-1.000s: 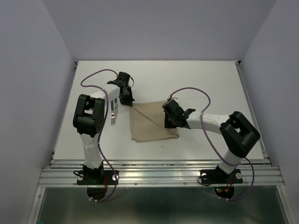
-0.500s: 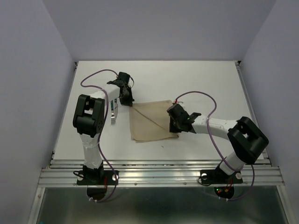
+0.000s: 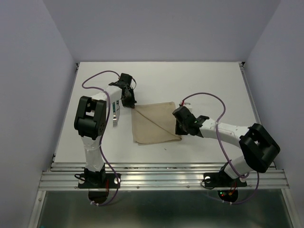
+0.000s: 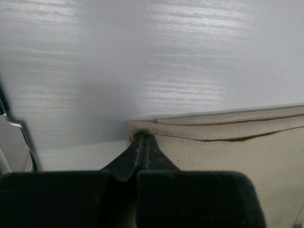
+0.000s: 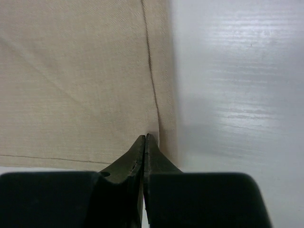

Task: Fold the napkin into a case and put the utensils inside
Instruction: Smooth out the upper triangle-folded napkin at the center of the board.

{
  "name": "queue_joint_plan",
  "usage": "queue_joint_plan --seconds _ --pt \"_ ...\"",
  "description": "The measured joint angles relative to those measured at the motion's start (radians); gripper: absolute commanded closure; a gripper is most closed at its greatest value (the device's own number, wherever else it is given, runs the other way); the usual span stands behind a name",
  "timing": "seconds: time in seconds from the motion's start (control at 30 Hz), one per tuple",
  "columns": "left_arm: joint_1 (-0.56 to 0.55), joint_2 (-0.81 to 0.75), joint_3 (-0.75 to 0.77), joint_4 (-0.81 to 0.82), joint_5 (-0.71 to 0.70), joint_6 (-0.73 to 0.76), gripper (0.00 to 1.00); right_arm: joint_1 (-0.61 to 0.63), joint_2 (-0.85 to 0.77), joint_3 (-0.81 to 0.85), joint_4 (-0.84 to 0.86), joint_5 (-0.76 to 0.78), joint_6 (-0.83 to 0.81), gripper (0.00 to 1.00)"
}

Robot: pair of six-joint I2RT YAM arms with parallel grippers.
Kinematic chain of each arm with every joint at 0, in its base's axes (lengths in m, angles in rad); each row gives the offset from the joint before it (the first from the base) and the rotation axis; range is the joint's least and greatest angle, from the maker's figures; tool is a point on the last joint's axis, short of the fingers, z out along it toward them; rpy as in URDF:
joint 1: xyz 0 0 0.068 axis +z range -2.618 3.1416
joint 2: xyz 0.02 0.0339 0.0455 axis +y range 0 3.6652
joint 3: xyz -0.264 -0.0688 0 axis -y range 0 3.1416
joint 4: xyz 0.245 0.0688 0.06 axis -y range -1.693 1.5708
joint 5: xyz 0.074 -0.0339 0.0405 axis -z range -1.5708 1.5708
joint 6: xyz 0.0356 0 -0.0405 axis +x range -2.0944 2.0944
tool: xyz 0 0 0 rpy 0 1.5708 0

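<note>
**Operator:** Where is the napkin (image 3: pixel 152 123) in relation to each gripper?

**Technician:** The napkin lies flat near the middle of the table (image 3: pixel 190 85), between the two arms. The left gripper (image 3: pixel 129 103) is at its far-left corner. The right gripper (image 3: pixel 179 129) is at its near-right corner.

**Operator:** State of the jaws?

**Technician:** Left gripper (image 4: pixel 142 140): jaws fully together and clamped on the napkin (image 4: pixel 228 152). The corner cloth bunches around the tips. Right gripper (image 5: pixel 145 138): jaws fully together, with the tips down on the napkin (image 5: pixel 80 85) just inside its right hem. The cloth there stays smooth, and nothing shows between the jaws.

**Operator:** Position of the utensils (image 3: pixel 115 116)?

**Technician:** They are on the table just left of the napkin, beside the left arm, and clear of the cloth. The fork tines point toward the near edge. One silver piece shows at the left margin of the left wrist view.

**Operator:** Any readable text?

**Technician:** Any marking on the dark green handles is too small to read.

**Operator:** Condition of the napkin?

**Technician:** It is plain beige-tan woven cloth, roughly square. A diagonal crease runs from the far-left corner toward the near-right corner. The far edge is doubled over in a narrow fold. A dark stitch line runs parallel to the right edge.
</note>
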Motion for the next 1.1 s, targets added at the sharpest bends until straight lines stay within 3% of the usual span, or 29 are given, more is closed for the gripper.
queue_joint_plan --seconds 1.1 --pt "0.000 -0.049 0.003 -0.065 -0.009 0.003 1.00 -0.001 0.001 -0.095 0.054 -0.052 0.045 0.99"
